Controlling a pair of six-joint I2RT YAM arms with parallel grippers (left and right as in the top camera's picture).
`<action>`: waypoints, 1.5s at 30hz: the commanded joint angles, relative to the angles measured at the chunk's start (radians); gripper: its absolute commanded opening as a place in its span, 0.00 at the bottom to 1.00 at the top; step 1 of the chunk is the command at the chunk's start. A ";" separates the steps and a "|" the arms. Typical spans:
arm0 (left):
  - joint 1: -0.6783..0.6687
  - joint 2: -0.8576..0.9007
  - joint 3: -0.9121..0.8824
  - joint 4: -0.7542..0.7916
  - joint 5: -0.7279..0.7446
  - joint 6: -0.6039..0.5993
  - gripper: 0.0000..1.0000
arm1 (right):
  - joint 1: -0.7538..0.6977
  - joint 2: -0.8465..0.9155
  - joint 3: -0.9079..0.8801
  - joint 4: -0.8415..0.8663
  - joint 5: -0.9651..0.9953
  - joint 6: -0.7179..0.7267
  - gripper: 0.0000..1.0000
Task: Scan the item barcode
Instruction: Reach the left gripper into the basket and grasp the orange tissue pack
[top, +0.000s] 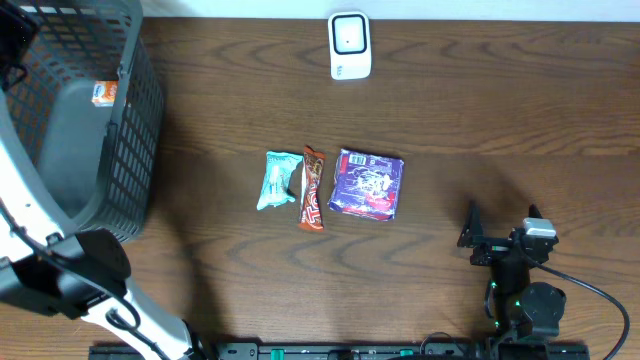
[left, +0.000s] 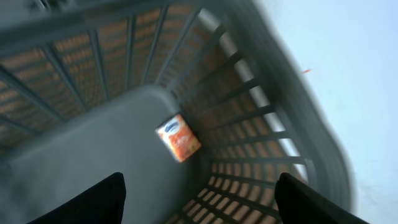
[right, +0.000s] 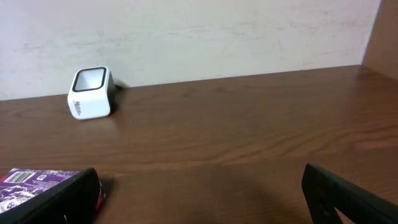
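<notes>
Four snack packets show: three lie side by side mid-table, a teal crinkled wrapper (top: 279, 180), an orange-brown bar (top: 313, 188) and a purple square pouch (top: 368, 184), and one small orange-and-white packet (left: 178, 138) lies inside the single grey plastic mesh basket (top: 140, 120) at upper left. In the left wrist view that packet's long axis slants from upper left to lower right beside the basket wall, just above the left gripper (left: 200, 180), whose fingers are spread wide and empty. The right gripper (right: 200, 177) also gapes wide and empty, with the purple pouch at its left. One white boxy scanner (top: 349, 45) stands at top centre.
</notes>
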 joint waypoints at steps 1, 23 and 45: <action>-0.002 0.088 -0.020 -0.008 -0.004 -0.013 0.76 | 0.006 -0.005 -0.002 -0.004 0.001 -0.009 0.99; -0.061 0.440 -0.020 0.113 0.001 -0.013 0.75 | 0.006 -0.005 -0.002 -0.004 0.001 -0.009 0.99; -0.095 0.453 -0.091 0.097 -0.167 -0.164 0.68 | 0.006 -0.005 -0.002 -0.004 0.001 -0.009 0.99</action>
